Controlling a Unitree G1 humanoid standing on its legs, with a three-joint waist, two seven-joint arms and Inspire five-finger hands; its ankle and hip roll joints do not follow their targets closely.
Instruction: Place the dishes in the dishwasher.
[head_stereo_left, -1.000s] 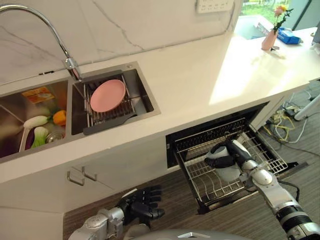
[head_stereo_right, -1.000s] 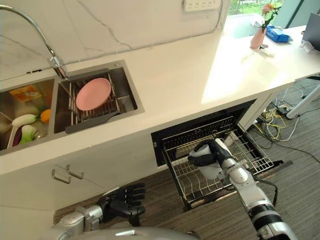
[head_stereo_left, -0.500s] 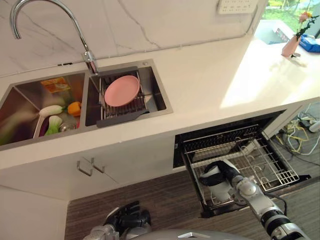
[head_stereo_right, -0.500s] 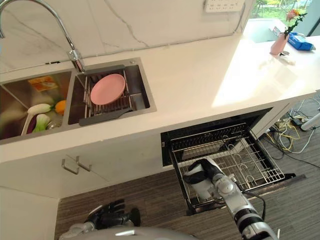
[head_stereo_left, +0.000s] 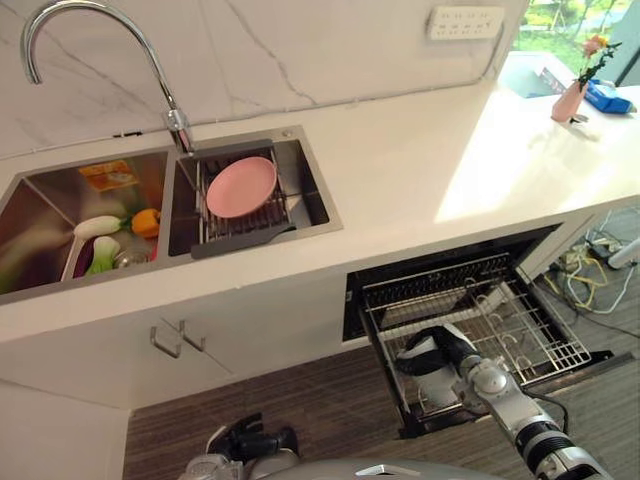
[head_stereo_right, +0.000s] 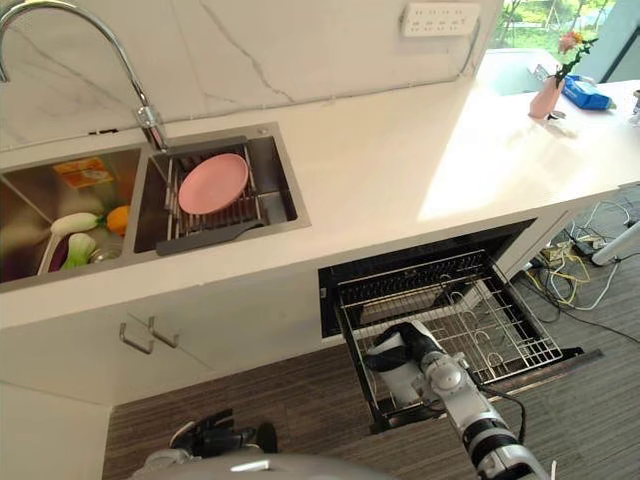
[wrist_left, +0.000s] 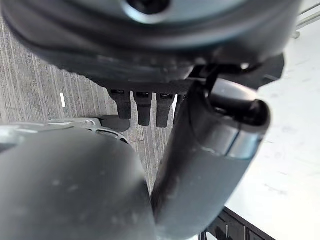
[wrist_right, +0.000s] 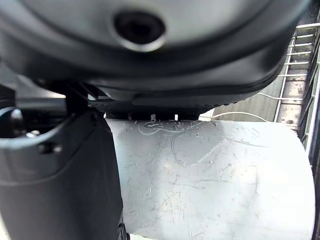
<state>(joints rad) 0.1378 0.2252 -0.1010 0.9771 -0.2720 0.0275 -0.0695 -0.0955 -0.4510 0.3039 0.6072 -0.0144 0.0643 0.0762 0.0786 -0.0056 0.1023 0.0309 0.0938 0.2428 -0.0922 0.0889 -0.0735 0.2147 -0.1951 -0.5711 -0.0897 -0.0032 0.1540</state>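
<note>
The right hand (head_stereo_left: 432, 352) sits low over the front left part of the pulled-out dishwasher rack (head_stereo_left: 540, 340), and its fingers (wrist_right: 150, 111) are curled round a white bowl (wrist_right: 210, 180), with the thumb bearing on one side. In the right wrist view the bowl's pale, scratched wall lies straight ahead of the fingers and directly against them, and the rack's wires (wrist_right: 295, 75) show just past the bowl's far side. From the head camera the bowl hangs below the fingers, close over the wires; whether it already touches them I cannot tell. My reading is that the coming move turns on this one relation: the bowl is under the fingers and the rack is just under the bowl, so what is left is a short descent and then letting go.

The bowl shows no clear long axis; whether its mouth faces up or sideways cannot be told.

The second dish, a pink plate (head_stereo_left: 241, 186), lies in the wire drainer (head_stereo_left: 212, 225) in the right basin of the sink (head_stereo_left: 310, 185), set into the desk (head_stereo_left: 420, 160). It is well apart from both hands, up and far beyond the fingers of either. The left hand (head_stereo_left: 247, 445) hangs low near the floor (head_stereo_left: 300, 400), holding nothing; its fingers (wrist_left: 143, 106) look loosely curled. It seems the nearer hand to the plate.
</note>
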